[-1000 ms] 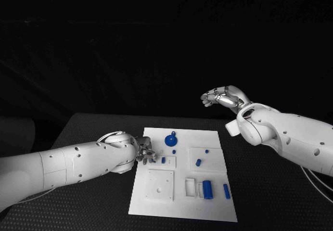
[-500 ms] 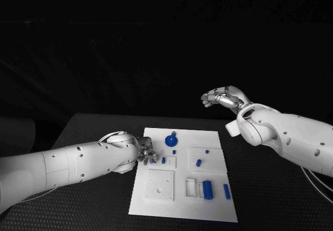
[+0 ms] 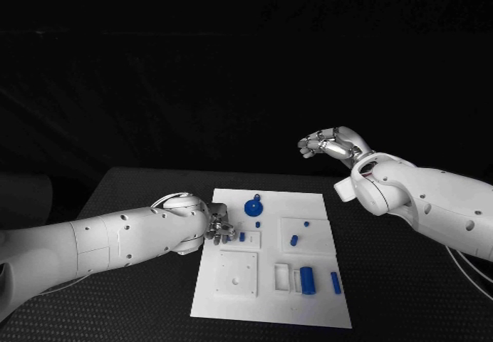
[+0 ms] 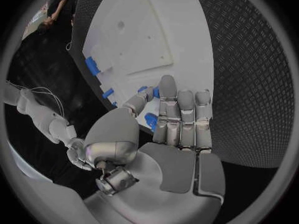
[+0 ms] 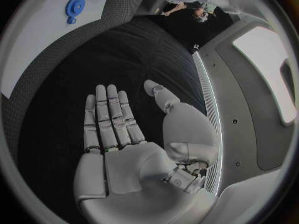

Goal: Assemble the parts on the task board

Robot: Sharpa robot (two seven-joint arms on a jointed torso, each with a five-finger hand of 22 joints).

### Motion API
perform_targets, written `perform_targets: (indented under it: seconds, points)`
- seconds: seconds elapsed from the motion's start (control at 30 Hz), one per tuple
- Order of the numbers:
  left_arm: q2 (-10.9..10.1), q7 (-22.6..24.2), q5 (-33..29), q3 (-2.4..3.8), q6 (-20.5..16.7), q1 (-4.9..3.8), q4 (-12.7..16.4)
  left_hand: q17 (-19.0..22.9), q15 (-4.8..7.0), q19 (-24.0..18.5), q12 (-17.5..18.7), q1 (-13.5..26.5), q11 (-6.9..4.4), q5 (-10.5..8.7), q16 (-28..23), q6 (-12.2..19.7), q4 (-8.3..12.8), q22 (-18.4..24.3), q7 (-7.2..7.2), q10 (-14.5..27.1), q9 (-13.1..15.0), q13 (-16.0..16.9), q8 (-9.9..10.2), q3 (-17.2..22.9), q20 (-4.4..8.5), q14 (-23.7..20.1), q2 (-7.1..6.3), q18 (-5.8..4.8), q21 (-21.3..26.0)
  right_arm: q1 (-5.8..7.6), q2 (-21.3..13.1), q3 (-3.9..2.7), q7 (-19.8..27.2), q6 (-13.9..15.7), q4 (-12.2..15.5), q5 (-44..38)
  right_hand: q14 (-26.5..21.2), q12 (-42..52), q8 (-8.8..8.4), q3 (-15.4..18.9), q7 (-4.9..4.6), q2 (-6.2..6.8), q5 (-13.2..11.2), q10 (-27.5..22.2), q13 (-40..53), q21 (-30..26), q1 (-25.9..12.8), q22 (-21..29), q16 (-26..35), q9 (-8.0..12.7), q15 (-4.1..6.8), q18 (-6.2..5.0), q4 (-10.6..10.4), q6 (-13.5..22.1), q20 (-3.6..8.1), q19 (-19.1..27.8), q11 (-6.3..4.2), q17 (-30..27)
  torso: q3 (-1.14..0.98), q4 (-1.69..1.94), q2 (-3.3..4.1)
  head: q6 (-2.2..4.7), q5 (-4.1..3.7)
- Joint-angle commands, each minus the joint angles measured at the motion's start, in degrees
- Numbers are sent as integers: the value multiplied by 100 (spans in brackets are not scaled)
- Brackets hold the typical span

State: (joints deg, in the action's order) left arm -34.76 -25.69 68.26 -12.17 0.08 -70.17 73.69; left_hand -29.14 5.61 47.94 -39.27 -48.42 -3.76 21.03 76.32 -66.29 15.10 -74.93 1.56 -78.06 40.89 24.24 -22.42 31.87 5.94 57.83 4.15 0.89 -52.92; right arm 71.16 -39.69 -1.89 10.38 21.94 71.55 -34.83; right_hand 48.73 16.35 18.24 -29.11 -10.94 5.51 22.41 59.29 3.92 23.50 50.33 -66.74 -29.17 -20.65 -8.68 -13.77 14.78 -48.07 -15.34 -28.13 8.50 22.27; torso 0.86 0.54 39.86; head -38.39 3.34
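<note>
The white task board (image 3: 269, 303) lies in the middle of the table. On it are a round blue gear (image 3: 253, 207), a short blue cylinder (image 3: 307, 280), a blue pin (image 3: 335, 282) and small blue parts (image 3: 294, 240). My left hand (image 3: 218, 228) is low over the board's left edge. In the left wrist view its fingers (image 4: 181, 117) stretch out side by side over the board (image 4: 143, 30), thumb apart. A small blue part (image 4: 151, 120) shows in the gap between them, two more by the fingertips (image 4: 156, 91). My right hand (image 3: 329, 146) is raised beyond the board's far right corner, its palm (image 5: 127, 159) flat and empty.
A raised square plate with holes (image 3: 236, 273) and a narrow slot block (image 3: 281, 277) sit on the board's near half. Black textured table (image 3: 411, 285) surrounds the board on all sides. The gear (image 5: 75, 6) also appears in the right wrist view.
My left arm has crept slightly to the right, bringing the hand a little further over the board's left edge. The right hand has not moved.
</note>
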Motion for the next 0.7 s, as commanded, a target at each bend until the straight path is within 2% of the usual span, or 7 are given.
perform_targets:
  seconds: [0.03, 0.2, 0.27, 0.5, 0.53, 0.6, 0.7]
  points:
    - [37, -64, 93, -42, 129, 70, -36, -7, 10, 51, 12, -1, -6, 12, 20, -34, 83, -112, 5, -52, -6, 6, -4, 121, 516, 35, 43, 107, -36, -2, 0, -2, 40, -53, 17, -4, 14, -20, 26, -4, -27, 26, 28, 49, -3, -24, 16, -6, 16, 5, -16, -41, -26, 3, -6, 32, -5, -9, -1, 6, -1, 10, -7]
    - [20, -66, 91, -41, -70, 70, -47, -2, 18, 64, 48, 36, -11, -143, -2, -3, 48, -104, 15, -28, -24, 6, 4, 116, 521, 33, 36, 108, -40, -2, -6, -2, 41, -48, 17, -4, 14, -22, 26, -5, -27, 25, 31, 50, -3, -25, 16, -7, 16, 6, -16, -41, -27, 3, -6, 32, -5, -10, 5, 4, 0, 20, -17]
    - [8, -73, 91, -41, -122, 70, -59, 12, 31, 65, 84, 63, 0, -671, -44, 45, -97, -93, 29, 0, -31, 10, 2, 118, 530, 19, -69, 110, -26, -2, -13, -2, 39, -46, 16, -4, 14, -23, 26, -6, -27, 25, 39, 51, -3, -25, 15, -8, 15, 6, -16, -41, -28, 3, -7, 32, -5, -11, 7, 2, 0, 21, -18]
    - [-92, -125, 91, -33, -387, 69, -50, 29, 53, 25, 115, 330, 120, -1475, -112, 602, -769, -85, 192, 129, -227, 51, 292, 113, 554, -66, -890, 101, 36, -2, -20, -2, 37, -40, 11, -4, 10, -34, 23, -1, -30, 37, 73, 51, -4, -31, 3, -11, 15, 10, -18, -40, -36, 9, -10, 36, -1, -17, 8, 6, -3, 43, -33]
    - [-105, -128, 91, -22, -410, 69, -39, 33, 59, 21, 126, 527, 126, -1777, -125, 684, -982, -75, 212, 174, -263, 55, 335, 78, 558, -85, -1199, 102, 56, -3, -21, -2, 37, -39, 11, -4, 9, -35, 23, 0, -30, 38, 75, 51, -4, -31, 2, -11, 15, 11, -18, -39, -37, 10, -10, 36, -1, -17, 8, 9, -3, 41, -36]
    - [-120, -130, 91, -7, -463, 68, -23, 27, 84, 35, 98, 560, 129, -1807, -124, 776, -1476, -69, 236, 221, -290, 95, 341, 374, 598, -105, -1673, 141, 77, -3, -21, -2, 37, -36, 9, -4, 8, -38, 22, 1, -31, 41, 83, 50, -4, -32, 0, -12, 16, 12, -19, -39, -39, 11, -10, 37, 0, -19, 9, 10, -4, 39, -39]
    - [-137, -129, 60, 4, -530, 67, -1, 26, 70, 17, 96, 662, 159, -1823, -129, 825, -1680, -78, 257, 261, -290, 108, 340, 352, 575, -129, -1867, 113, 76, -5, -18, -2, 38, -37, 8, -4, 7, -41, 21, 2, -32, 45, 93, 49, -5, -34, -3, -13, 16, 13, -20, -39, -40, 14, -10, 38, 1, -20, 9, 10, -4, 48, -44]
